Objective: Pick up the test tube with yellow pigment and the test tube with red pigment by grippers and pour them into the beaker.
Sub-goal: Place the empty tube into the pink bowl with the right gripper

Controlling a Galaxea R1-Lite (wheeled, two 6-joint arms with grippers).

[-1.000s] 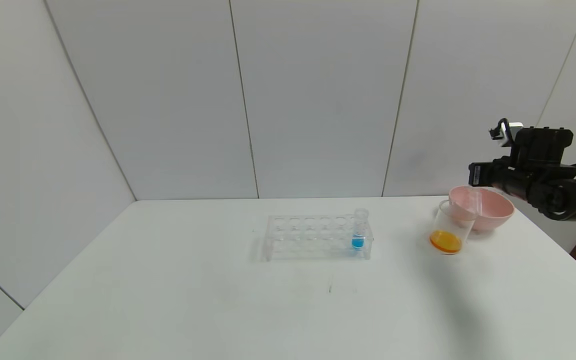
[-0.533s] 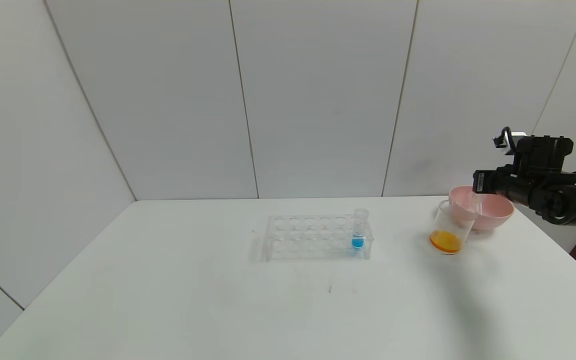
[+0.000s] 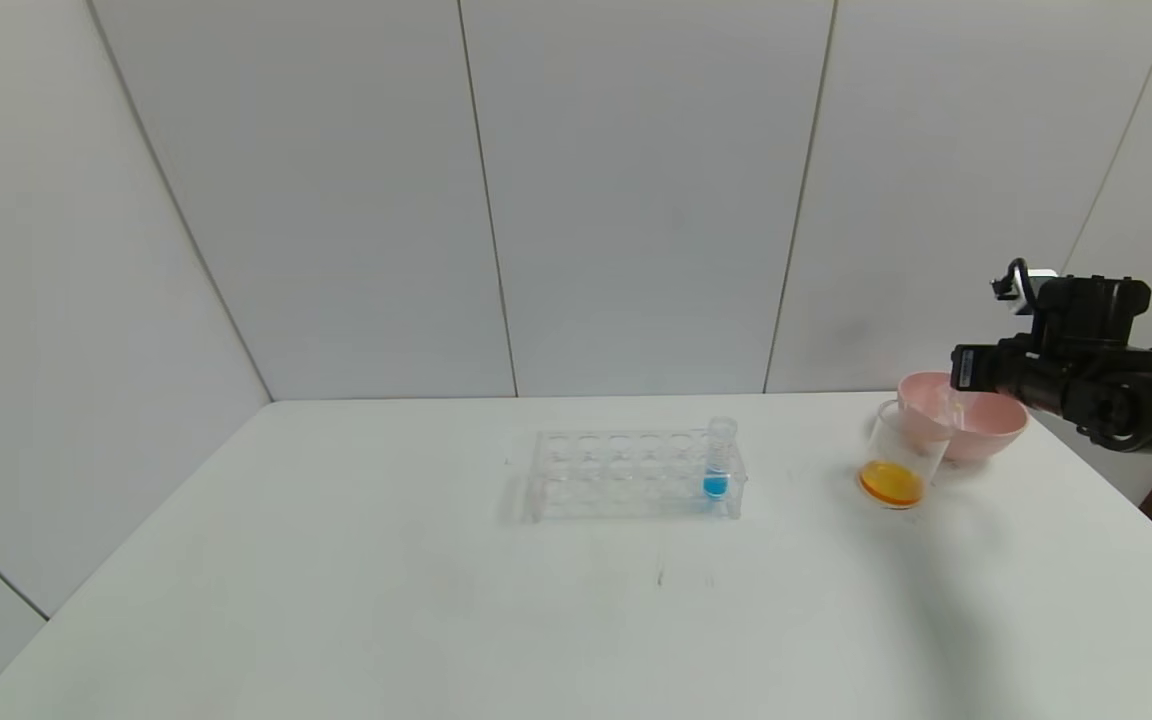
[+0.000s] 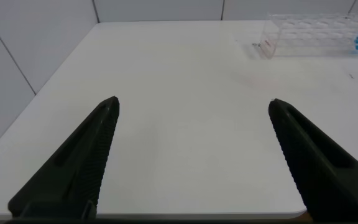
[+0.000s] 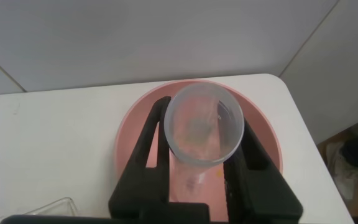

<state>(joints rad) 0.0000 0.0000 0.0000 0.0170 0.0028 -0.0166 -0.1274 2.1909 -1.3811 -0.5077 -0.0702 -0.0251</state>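
Note:
My right gripper (image 3: 964, 372) hovers over the pink bowl (image 3: 994, 428) at the table's far right, shut on an empty clear test tube (image 5: 205, 127). The tube's open mouth faces the wrist camera and its body hangs down into the bowl (image 5: 132, 121). No tube with yellow or red pigment shows; I cannot tell which one the held tube was. The beaker (image 3: 898, 458) stands just left of the bowl with orange liquid in its bottom. My left gripper (image 4: 192, 104) is open above the bare table near its front left edge, out of the head view.
A clear tube rack (image 3: 626, 478) stands mid-table with a blue-liquid tube (image 3: 718, 462) at its right end. The rack (image 4: 309, 31) also shows far off in the left wrist view. The table's back edge runs close behind the bowl.
My right gripper has come down a little over the pink bowl with the empty tube still in it. Beaker, rack and left arm have not moved.

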